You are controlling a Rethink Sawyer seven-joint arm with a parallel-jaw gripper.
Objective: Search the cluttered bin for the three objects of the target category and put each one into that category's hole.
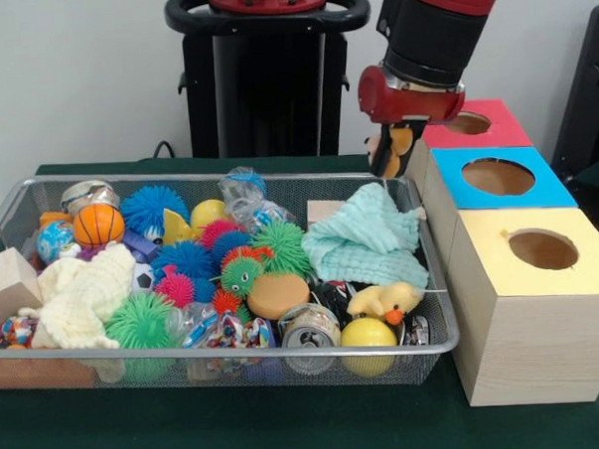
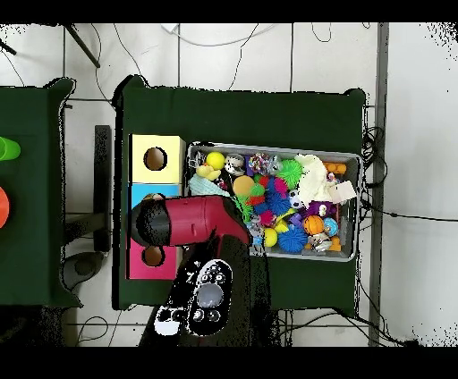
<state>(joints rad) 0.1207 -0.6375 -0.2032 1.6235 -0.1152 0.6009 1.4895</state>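
My gripper (image 1: pixel 389 161) hangs above the bin's far right corner, just left of the red-topped box (image 1: pixel 477 125). It is shut on a small yellow and orange toy (image 1: pixel 399 141), lifted clear of the bin. Three boxes with round holes stand in a row to the right of the bin: red, blue (image 1: pixel 498 177) and yellow (image 1: pixel 542 250). In the overhead view the red arm (image 2: pixel 192 222) covers the gripper and part of the blue box (image 2: pixel 150 189). A yellow duck (image 1: pixel 385 302) lies in the wire bin (image 1: pixel 228 175) near its front right corner.
The bin holds several spiky balls (image 1: pixel 187 259), a mint cloth (image 1: pixel 365 237), a basketball toy (image 1: pixel 99 224), a cream plush (image 1: pixel 79 294), a can (image 1: pixel 309 329), a yellow ball (image 1: pixel 368 333) and a wooden block (image 1: pixel 9 282).
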